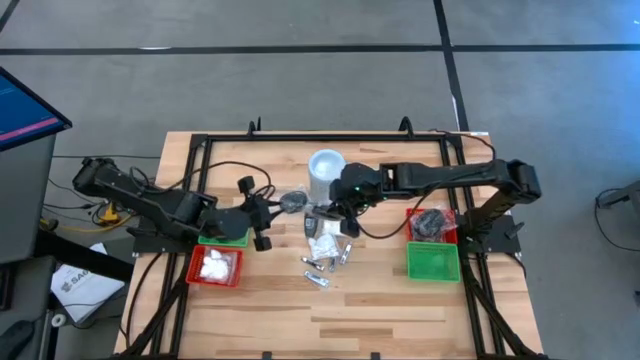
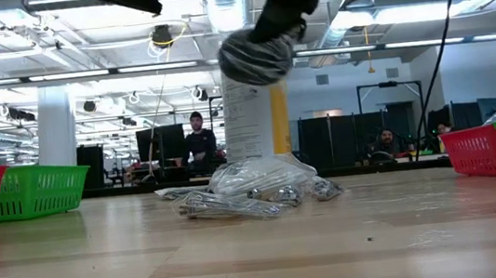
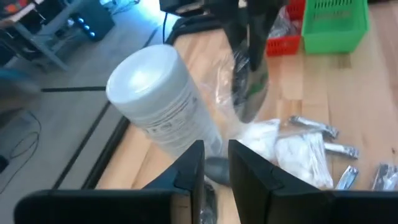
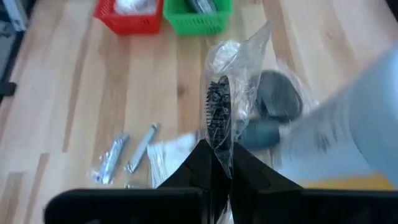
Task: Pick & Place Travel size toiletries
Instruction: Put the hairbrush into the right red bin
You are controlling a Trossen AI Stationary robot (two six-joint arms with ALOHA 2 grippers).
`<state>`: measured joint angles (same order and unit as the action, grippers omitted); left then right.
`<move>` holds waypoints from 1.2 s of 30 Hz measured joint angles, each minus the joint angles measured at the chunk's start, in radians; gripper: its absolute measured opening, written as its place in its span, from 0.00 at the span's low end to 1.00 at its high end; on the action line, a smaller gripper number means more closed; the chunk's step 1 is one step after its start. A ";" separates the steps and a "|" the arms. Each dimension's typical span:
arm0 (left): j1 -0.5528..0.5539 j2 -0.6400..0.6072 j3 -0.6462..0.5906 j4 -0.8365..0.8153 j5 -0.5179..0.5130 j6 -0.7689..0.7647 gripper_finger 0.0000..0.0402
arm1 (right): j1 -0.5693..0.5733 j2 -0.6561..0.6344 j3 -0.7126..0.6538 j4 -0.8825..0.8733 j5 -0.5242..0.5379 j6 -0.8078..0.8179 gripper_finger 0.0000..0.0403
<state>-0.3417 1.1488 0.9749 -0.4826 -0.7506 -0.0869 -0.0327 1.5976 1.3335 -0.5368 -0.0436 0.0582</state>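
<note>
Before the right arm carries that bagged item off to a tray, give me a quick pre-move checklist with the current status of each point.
1. Right gripper shut on the clear bag holding a dark comb-like item: ok.
2. Bag lifted off the table: ok.
3. Left gripper clear of the bag: cannot tell; it sits close by the white canister.
4. White canister upright: ok.
5. Red tray and green tray on the right within view: ok.
6. Remaining silvery tubes undisturbed: cannot tell.

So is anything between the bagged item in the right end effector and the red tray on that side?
Nothing visible. The right end effector holds the clear-bagged dark item above the table, and the board between it and the red tray looks bare. The white canister stands on the opposite side.
</note>
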 joint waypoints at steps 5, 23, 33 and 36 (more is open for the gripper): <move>-0.005 0.007 0.000 -0.003 0.019 -0.008 0.16 | 0.007 -0.024 0.000 -0.146 0.073 0.072 0.04; -0.011 0.007 -0.043 0.004 0.034 -0.009 0.15 | 0.051 -0.116 -0.083 -0.403 0.176 0.346 0.04; -0.011 0.005 -0.074 0.022 0.035 -0.008 0.14 | 0.047 -0.342 -0.267 -0.449 0.187 0.522 0.04; -0.011 0.005 -0.074 0.032 0.034 -0.006 0.14 | 0.043 -0.405 -0.319 -0.469 0.195 0.572 0.04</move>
<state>-0.3523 1.1538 0.9005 -0.4508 -0.7162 -0.0928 0.0101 1.1924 1.0147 -1.0061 0.1513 0.6305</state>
